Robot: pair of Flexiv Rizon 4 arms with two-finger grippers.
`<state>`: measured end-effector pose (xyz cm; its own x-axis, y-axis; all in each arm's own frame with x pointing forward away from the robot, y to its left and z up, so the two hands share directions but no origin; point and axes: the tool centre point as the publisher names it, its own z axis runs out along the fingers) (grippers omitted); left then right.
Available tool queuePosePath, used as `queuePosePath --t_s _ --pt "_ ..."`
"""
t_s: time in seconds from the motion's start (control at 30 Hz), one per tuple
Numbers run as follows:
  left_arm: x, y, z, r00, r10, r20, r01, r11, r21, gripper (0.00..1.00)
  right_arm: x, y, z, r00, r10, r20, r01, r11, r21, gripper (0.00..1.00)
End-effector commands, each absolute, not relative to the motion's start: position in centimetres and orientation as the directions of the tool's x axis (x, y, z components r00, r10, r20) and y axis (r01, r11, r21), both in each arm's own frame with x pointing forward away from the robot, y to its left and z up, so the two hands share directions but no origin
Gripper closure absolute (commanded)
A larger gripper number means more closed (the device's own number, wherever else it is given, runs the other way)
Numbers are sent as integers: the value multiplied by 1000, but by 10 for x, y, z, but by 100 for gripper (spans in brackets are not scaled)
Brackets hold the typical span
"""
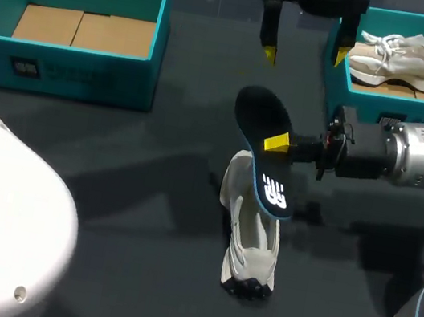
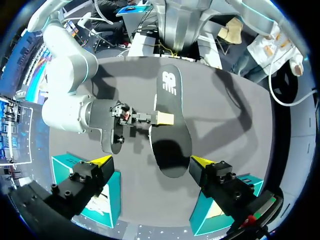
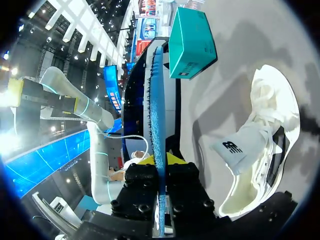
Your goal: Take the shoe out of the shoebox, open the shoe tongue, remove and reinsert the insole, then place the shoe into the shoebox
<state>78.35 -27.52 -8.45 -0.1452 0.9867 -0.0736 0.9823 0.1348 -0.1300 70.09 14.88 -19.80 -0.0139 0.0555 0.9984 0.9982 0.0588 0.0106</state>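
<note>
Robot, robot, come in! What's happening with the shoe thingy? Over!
Right gripper shut on insole, out of shoe. Shoe on table, tongue open. Left gripper open, empty, hovering by shoebox. Over.

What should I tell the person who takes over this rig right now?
Right gripper: shut on the insole, held above the shoe.
Left gripper: open, empty, hovering near the right shoebox, which holds a second shoe.
The shoe lies on the table; the left shoebox is empty.
Done: shoe out, insole removed.
Left: reinsert insole, put shoe into shoebox.
</note>
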Motion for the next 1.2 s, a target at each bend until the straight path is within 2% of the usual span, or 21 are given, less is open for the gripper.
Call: queuePosePath --t_s 0.03,0.57,1.07,1.2 --pt "768 -239 -91 -163 891 -424 986 129 -108 0 700 150 -198 -14 57 998 998 56 11 100" --pt "753 -207 -107 -157 654 -740 987 91 -129 0 700 150 -198 -14 57 998 998 56 11 100" --pt "753 -207 -107 -157 654 -740 987 91 -129 0 700 150 -198 -14 57 998 998 56 11 100" --pt "752 -196 -126 -137 584 -800 991 78 -113 0 700 150 -198 -14 57 998 998 56 11 100"
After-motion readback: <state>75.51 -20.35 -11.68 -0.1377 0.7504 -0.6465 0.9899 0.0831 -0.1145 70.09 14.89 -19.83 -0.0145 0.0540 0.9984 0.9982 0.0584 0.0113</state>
